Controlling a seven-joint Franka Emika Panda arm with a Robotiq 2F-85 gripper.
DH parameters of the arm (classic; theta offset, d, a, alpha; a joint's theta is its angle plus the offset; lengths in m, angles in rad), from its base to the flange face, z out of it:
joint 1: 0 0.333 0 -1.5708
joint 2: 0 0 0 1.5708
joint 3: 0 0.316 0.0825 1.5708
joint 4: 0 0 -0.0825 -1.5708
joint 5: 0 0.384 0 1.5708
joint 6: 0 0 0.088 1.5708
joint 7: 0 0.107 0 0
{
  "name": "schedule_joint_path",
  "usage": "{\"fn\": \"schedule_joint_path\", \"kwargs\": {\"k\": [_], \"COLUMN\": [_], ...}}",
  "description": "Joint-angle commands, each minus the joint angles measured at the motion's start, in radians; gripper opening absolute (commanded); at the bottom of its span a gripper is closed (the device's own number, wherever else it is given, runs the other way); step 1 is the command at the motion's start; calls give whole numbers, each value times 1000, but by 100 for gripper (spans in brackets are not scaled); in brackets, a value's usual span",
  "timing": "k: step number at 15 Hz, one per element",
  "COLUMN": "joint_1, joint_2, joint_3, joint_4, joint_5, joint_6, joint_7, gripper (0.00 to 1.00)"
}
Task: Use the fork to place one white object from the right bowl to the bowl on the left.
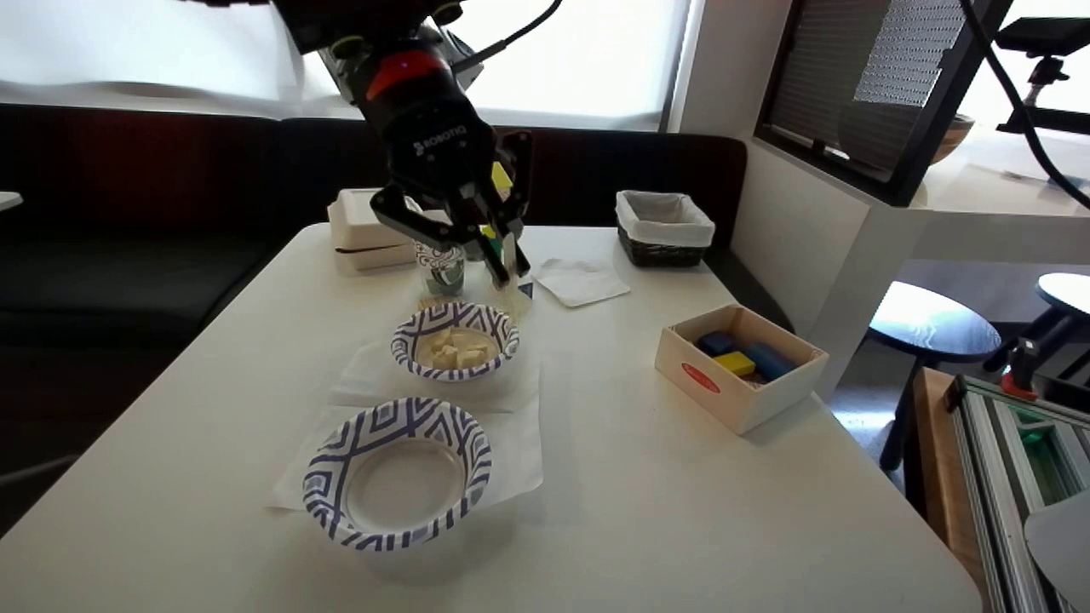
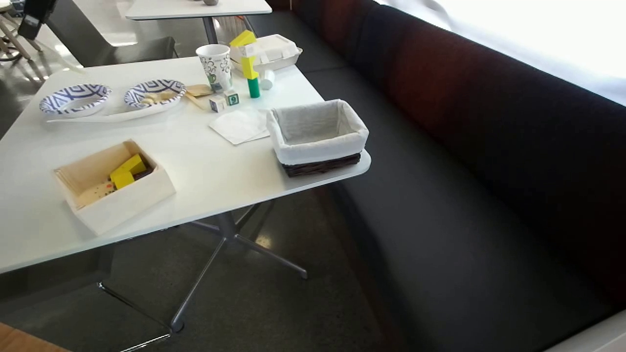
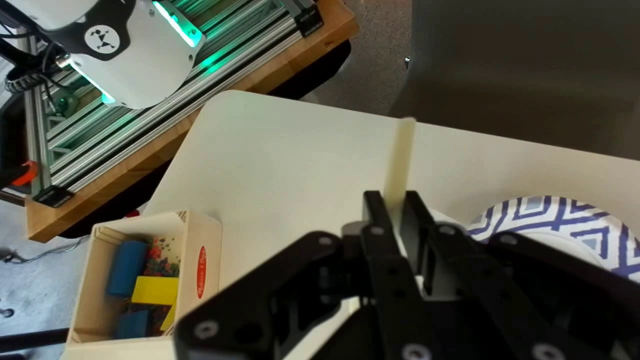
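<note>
Your pincer [image 3: 394, 200] grips the fork [image 3: 401, 150] right of wrist-view centre, while both exterior views show you a bowl [image 1: 456, 317] of white pieces [image 1: 460, 351].

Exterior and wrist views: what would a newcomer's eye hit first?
Probably the black, jointed pincer, upper middle in an exterior view, gripping a slim, pale utensil. Lower in that view, a round blue-and-white paper bowl holds pale chunks; a matching empty bowl sits in the foreground. In an exterior view, a yellow-and-green block stack stands just right of a white printed cup.
</note>
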Motion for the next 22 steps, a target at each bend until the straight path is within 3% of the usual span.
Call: {"fn": "schedule_joint_path", "kwargs": {"k": [1, 3, 4, 11, 15, 22], "joint_1": [5, -7, -8, -31, -39, -49], "joint_2": [23, 55, 64, 182, 246, 345], "joint_3": [-24, -28, -29, -5, -13, -16], "joint_4": [42, 85, 94, 241, 312, 427], "joint_5": [7, 8, 9, 33, 45, 37], "joint_6": [-30, -48, -50, -203, -185, -161], "joint_7": [-16, -29, -29, -251, -350, -408], "gripper": [12, 12, 3, 3, 3, 3]}}
